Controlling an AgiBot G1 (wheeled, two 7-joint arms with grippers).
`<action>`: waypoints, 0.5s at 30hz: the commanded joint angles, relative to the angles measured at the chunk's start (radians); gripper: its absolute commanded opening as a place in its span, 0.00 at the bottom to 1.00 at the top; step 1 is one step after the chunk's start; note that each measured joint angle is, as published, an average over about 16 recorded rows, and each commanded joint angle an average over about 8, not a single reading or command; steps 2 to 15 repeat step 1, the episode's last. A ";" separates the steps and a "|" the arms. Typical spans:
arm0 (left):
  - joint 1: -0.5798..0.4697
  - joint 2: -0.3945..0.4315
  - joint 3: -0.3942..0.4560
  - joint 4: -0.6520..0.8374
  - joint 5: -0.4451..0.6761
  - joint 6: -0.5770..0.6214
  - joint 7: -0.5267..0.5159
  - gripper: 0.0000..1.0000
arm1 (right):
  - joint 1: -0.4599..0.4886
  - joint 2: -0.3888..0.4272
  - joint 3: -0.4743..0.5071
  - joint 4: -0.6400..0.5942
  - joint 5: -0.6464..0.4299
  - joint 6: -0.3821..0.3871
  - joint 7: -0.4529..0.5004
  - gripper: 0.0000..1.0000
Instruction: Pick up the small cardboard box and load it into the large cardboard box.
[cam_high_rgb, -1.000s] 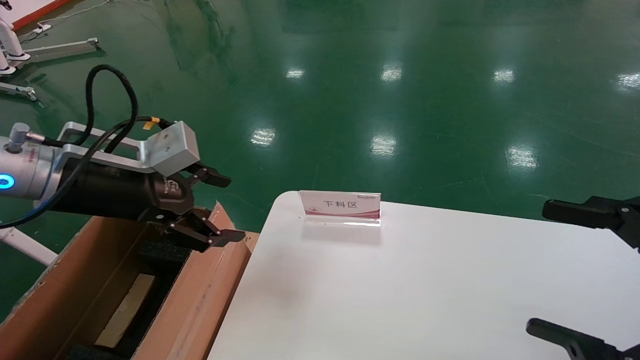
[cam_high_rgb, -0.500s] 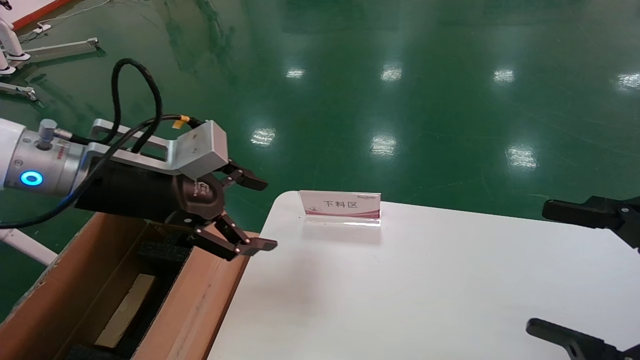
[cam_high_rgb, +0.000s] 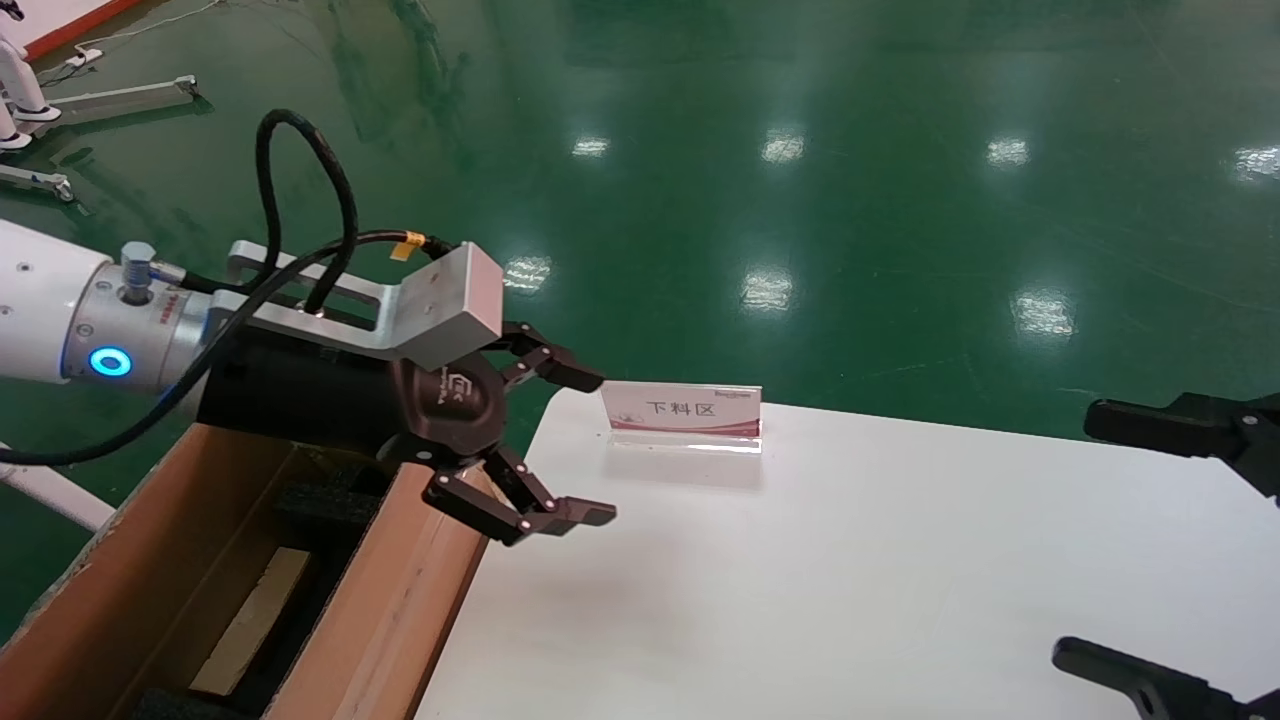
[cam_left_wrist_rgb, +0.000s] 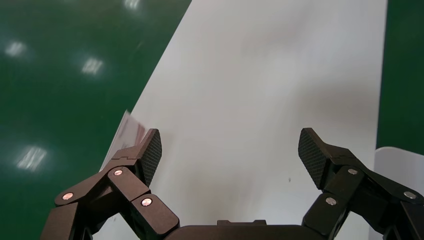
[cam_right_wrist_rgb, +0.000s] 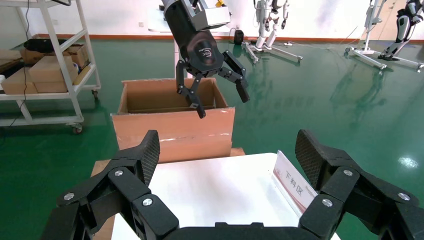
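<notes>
The left gripper (cam_high_rgb: 590, 445) hangs over the far left corner of the white desk (cam_high_rgb: 850, 580), fingers spread wide and holding nothing; just left of it sits the large cardboard box (cam_high_rgb: 400, 600), with the small cardboard box (cam_high_rgb: 250, 620) lying down inside beside black foam. A little sign (cam_high_rgb: 683, 410) on the desk reads "下料区"; the right gripper (cam_right_wrist_rgb: 227, 165) waits at the desk's other side, fingers wide apart and empty.

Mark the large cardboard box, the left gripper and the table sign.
large cardboard box (cam_high_rgb: 400, 600), head view, near side wall.
left gripper (cam_high_rgb: 590, 445), head view, gap between open fingertips.
table sign (cam_high_rgb: 682, 409), head view, printed face.
</notes>
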 joint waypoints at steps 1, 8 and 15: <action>0.052 0.015 -0.062 0.006 -0.014 0.015 0.016 1.00 | 0.000 0.000 0.000 0.000 0.000 0.000 0.000 1.00; 0.052 0.015 -0.062 0.006 -0.014 0.015 0.016 1.00 | 0.000 0.000 0.000 0.000 0.000 0.000 0.000 1.00; 0.052 0.015 -0.062 0.006 -0.014 0.015 0.016 1.00 | 0.000 0.000 0.000 0.000 0.000 0.000 0.000 1.00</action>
